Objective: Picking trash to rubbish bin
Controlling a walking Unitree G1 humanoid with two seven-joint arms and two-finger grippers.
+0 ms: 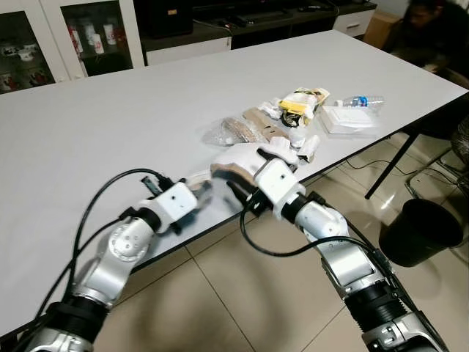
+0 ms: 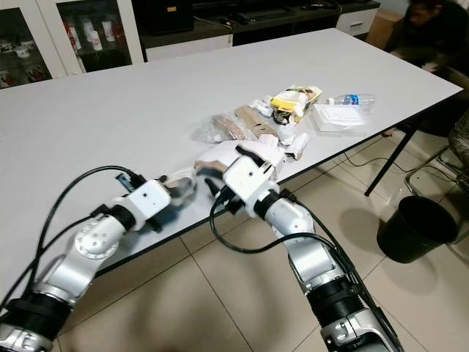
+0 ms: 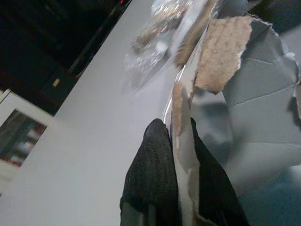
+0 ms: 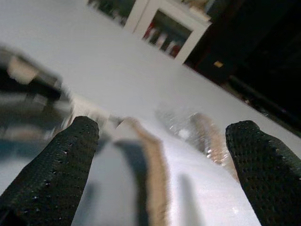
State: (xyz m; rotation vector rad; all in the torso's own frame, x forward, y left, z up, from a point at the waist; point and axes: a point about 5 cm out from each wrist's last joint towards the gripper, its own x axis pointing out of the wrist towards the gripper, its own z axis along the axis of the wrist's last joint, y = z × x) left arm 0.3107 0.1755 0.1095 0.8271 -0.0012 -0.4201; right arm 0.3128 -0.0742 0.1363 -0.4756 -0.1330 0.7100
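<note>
A torn white cardboard sheet (image 1: pixel 238 158) with brown ragged edges lies at the front edge of the white table (image 1: pixel 110 125). My left gripper (image 1: pixel 201 192) is shut on a separate, smaller piece of white cardboard; in the left wrist view the two black fingers (image 3: pixel 150 160) pinch that piece (image 3: pixel 254 94). My right gripper (image 1: pixel 242 196) stands open just in front of the sheet, its fingertips (image 4: pixel 70 146) spread wide with the sheet's edge between them. Behind lie a clear plastic bag (image 1: pixel 223 132), a yellow wrapper (image 1: pixel 300 103), a plastic bottle (image 1: pixel 363 100) and a white container (image 1: pixel 348 117).
A black rubbish bin (image 1: pixel 421 231) stands on the tiled floor to the right, beyond the table's black leg (image 1: pixel 388 165). Glass-door cabinets (image 1: pixel 66 37) line the far wall. A person (image 1: pixel 429 29) sits at the far right corner.
</note>
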